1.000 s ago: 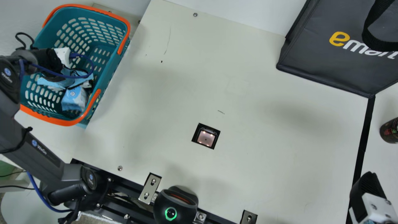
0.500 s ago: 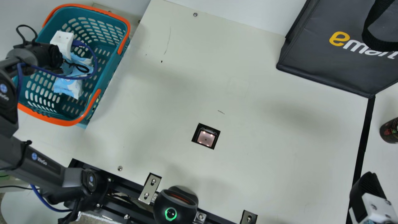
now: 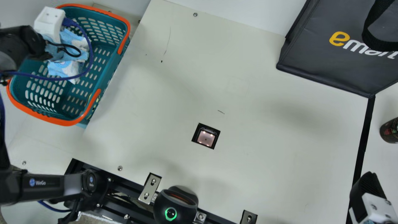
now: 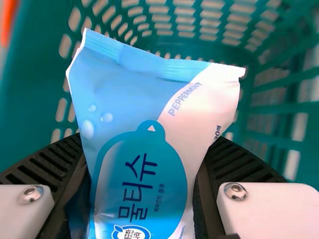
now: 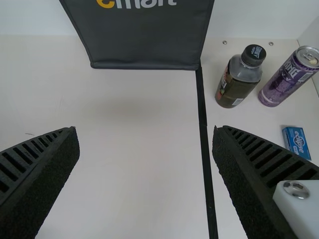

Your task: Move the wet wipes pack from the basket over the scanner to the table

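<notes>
nearest, at the edge of the cream table (image 3: 264,174), sits a rounded black device with a green ring (image 3: 175,205), and off to its right the right gripper (image 3: 367,189) has its 2 ribbed fingers spread wide apart. past them the lit scanner (image 3: 205,138) lies set into the tabletop, with a dark bottle (image 3: 390,130) over at the right. farther out, at the teal basket (image 3: 107,73) on the left, the left gripper (image 3: 49,23) has the blue and white wet wipes pack (image 4: 134,134) pinched between its 2 fingers, within the basket's outline, and a dark bag (image 3: 323,59) stands at the far right.
</notes>
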Controlling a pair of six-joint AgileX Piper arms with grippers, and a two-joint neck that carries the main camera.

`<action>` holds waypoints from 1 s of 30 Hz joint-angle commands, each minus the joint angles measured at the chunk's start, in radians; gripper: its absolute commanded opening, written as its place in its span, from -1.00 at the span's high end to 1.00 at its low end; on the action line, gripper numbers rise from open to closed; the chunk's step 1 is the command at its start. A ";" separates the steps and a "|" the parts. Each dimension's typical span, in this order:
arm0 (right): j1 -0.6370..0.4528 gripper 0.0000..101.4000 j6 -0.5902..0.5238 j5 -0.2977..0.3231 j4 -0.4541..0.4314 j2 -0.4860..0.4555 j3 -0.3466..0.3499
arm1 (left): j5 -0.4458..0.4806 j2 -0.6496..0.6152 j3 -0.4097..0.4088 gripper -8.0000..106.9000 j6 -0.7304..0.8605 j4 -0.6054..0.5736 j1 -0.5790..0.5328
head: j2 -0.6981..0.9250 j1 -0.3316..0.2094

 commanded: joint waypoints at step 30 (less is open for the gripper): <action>0.000 -0.87 0.000 0.001 0.000 0.000 0.000 | 0.562 -0.321 -0.117 1.00 -0.421 -0.193 -0.384 | 0.004 -0.030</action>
